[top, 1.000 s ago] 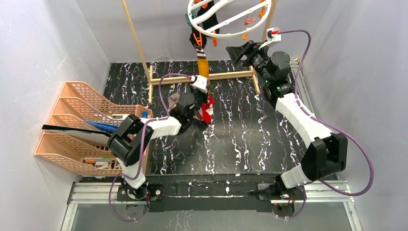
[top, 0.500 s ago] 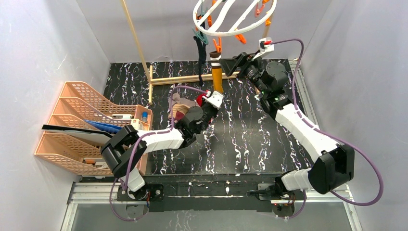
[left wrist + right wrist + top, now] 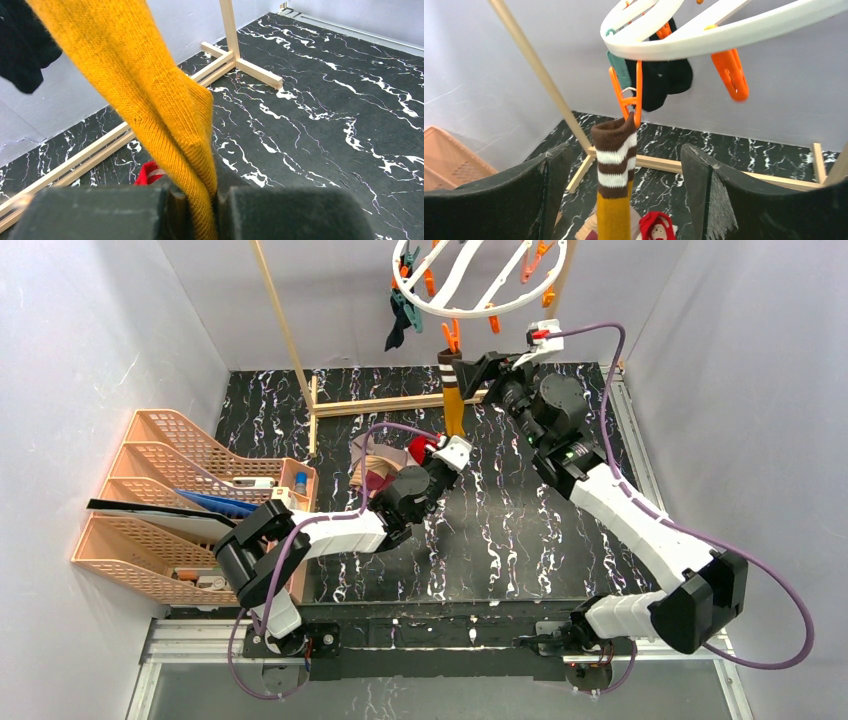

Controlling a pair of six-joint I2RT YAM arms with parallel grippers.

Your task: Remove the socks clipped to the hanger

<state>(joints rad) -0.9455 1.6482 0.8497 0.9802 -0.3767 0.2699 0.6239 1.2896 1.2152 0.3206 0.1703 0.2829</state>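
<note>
Nearer now, right gripper [image 3: 624,150] flanks mustard sock [image 3: 613,215] (left gripper [image 3: 194,200] pinches it).

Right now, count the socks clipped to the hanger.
2. The mustard sock hangs from an orange clothespin on the hanger; the black sock hangs just behind it. More may be hidden.

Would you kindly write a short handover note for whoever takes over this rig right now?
Left gripper: shut on the mustard sock's lower end.
Right gripper: open, jaws either side of that sock's striped cuff, not gripping.
Hanger: overhead; an orange clothespin holds the mustard sock's cuff, a teal clothespin holds a black sock.
Done: removed socks lie piled on the table.
Left: free the mustard sock, then the black one.
</note>
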